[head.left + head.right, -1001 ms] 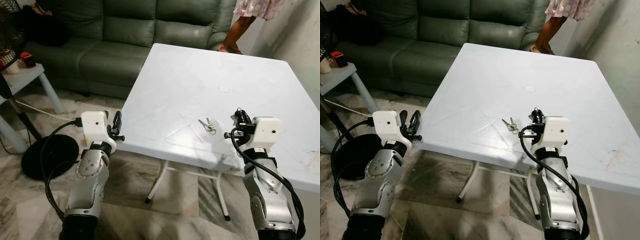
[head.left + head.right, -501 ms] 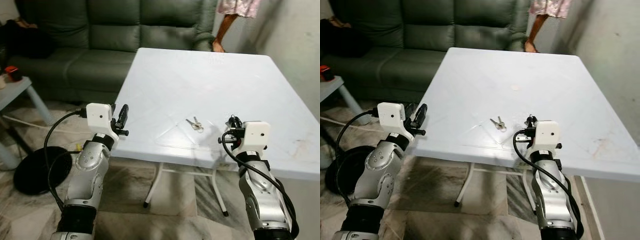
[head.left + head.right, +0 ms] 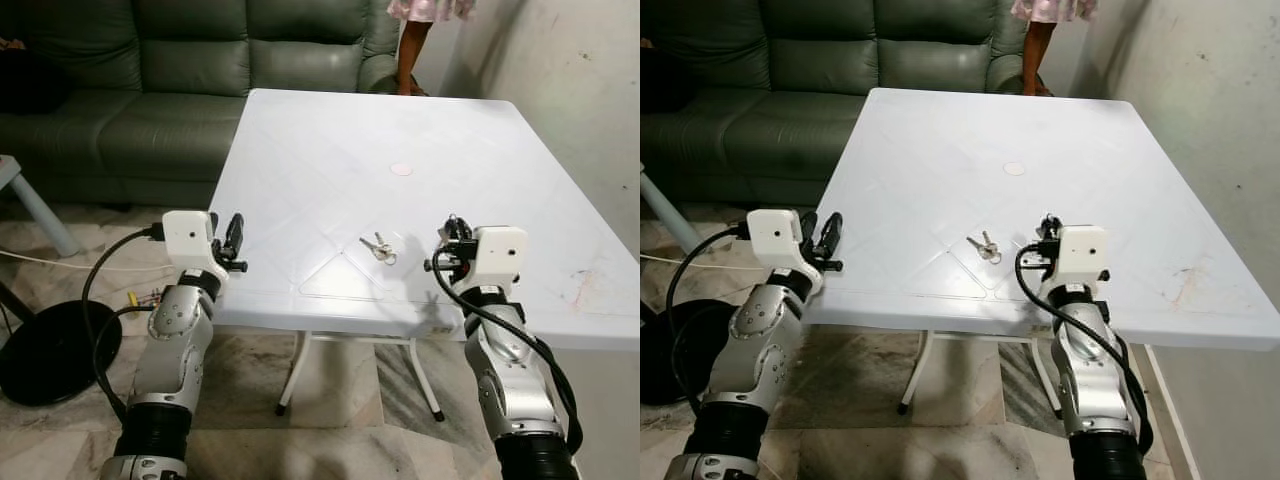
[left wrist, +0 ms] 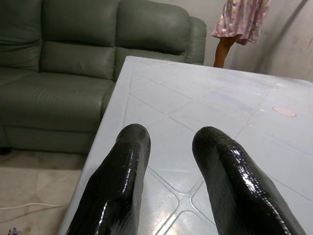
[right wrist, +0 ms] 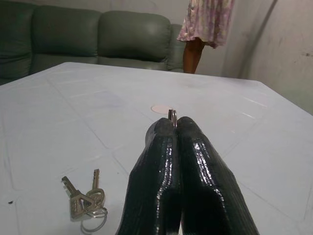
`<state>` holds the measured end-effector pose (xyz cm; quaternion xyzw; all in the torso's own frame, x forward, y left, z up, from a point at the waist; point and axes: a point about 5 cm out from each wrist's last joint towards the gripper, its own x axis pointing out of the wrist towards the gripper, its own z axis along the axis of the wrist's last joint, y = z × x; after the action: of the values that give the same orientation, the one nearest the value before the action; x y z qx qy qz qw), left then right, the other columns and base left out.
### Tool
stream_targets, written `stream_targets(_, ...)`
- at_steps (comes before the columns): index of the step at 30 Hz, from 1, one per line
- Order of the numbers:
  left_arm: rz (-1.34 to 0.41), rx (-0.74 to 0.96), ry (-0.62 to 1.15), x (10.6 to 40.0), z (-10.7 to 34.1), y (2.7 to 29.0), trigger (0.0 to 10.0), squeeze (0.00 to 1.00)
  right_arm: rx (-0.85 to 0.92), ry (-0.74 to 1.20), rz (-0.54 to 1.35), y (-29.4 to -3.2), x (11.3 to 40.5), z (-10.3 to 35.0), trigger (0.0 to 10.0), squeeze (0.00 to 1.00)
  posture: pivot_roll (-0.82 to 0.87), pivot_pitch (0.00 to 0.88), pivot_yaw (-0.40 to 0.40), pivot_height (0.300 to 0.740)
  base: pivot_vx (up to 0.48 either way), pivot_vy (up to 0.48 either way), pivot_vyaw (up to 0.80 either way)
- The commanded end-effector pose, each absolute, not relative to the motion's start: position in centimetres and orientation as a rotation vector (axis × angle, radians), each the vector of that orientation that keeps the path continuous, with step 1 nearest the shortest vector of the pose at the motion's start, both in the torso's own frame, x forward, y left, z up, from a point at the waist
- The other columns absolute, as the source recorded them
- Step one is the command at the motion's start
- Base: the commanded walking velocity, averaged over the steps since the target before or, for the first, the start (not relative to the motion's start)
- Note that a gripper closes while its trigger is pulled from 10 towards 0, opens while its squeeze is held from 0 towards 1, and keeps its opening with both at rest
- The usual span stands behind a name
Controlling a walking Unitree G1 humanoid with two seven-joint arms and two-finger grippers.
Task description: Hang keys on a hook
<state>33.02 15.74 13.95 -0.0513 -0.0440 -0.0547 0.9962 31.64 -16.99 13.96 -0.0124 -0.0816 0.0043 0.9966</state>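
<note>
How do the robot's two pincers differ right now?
The left pincer has its fingers spread apart; the right pincer has them pressed shut, a small metal piece showing at the tips. The left sits at the white table's near corner; the right hovers over it beside the keys. Both have glossy black fingers.

green sofa behind white table, marble floor

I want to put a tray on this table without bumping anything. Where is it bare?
The table is bare from the sofa-side edge down to the small round mark, and along the wall side. The near edge is crowded: keys beside the right hand, left hand at the corner.
</note>
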Motion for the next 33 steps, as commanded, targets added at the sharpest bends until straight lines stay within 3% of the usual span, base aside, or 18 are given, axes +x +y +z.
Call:
stream_targets(1, -0.102, -0.102, -0.079, 32.9, 13.8, 15.6, 10.0, 0.00, -0.024, -0.168, -0.008, -17.5, 31.8, 14.2, 10.0, 0.00, 0.13, 0.000, -0.058, 0.736, 0.000, 0.000, -0.74)
stream_targets(24, -0.070, -0.148, -0.074, 33.8, 14.2, 16.3, 10.0, 0.00, -0.014, -0.178, -0.019, -17.5, 31.9, 14.4, 10.0, 0.00, 0.11, 0.000, -0.043, 0.736, 0.000, 0.000, -0.75)
stream_targets(28, -0.069, -0.171, -0.061, 34.0, 14.0, 16.2, 10.0, 0.00, -0.013, -0.181, -0.016, -17.3, 31.8, 14.5, 10.0, 0.00, 0.10, 0.000, -0.038, 0.736, 0.000, 0.467, -0.75)
stream_targets(33, -0.071, -0.145, -0.060, 34.1, 14.1, 15.8, 10.0, 0.00, -0.011, -0.176, -0.022, -17.4, 31.7, 14.3, 10.0, 0.00, 0.09, 0.000, -0.035, 0.736, 0.000, 0.000, -0.75)
